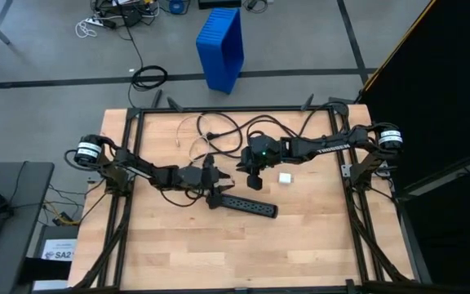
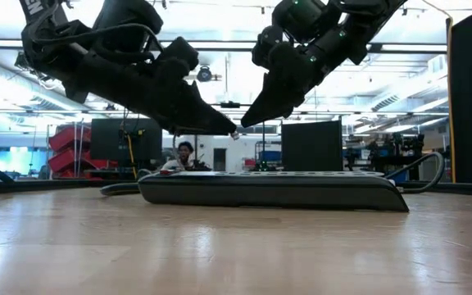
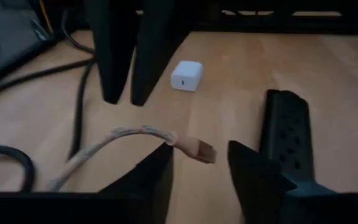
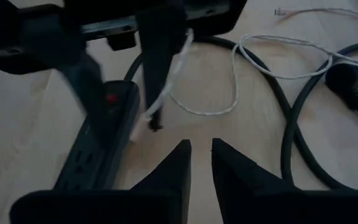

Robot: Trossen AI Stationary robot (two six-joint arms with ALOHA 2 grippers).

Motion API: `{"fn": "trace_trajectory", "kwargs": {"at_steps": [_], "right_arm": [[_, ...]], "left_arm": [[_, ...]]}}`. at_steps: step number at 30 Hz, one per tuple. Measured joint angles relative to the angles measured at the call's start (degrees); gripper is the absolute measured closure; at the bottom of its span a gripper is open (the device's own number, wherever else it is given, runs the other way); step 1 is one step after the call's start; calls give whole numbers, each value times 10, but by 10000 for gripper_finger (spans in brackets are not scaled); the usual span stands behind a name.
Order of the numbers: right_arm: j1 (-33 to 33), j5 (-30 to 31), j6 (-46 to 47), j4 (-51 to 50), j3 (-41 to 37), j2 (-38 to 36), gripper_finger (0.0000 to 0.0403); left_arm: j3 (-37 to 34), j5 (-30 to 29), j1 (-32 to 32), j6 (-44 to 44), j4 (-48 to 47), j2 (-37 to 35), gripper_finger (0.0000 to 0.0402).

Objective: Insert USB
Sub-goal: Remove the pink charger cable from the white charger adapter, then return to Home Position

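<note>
USB (image 3: 135, 140): thin pale whitish-beige braided cable, loosely looped on wooden table at its back-middle part. Small light metal-tipped plug at the near end, raised off the surface, roughly level, lying against one left-gripper finger, just beside black power strip's end (image 3: 288, 134).

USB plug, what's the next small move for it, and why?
Probably close the left pincer on the USB plug. The plug lies loose between its open fingers and could slip out. The right pincer hovers nearby, slightly open and empty, and the white charger block lies apart on the table.
</note>
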Motion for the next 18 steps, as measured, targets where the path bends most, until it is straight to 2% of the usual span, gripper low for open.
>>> {"fn": "trace_trajectory", "kwargs": {"at_steps": [3,7,11,16,18], "right_arm": [[0,0,0,0,0,0,355],[0,0,0,0,0,0,356],[0,0,0,0,0,0,359],[0,0,0,-3,0,0,355],[1,0,0,-8,0,0,354]], "left_arm": [[18,0,11,-21,-93,-13,195],[82,-1,28,-43,-317,-31,160],[152,-7,33,-41,-490,-33,152],[216,-1,30,-25,-637,-36,153],[229,29,28,-15,-659,-39,153]]}}
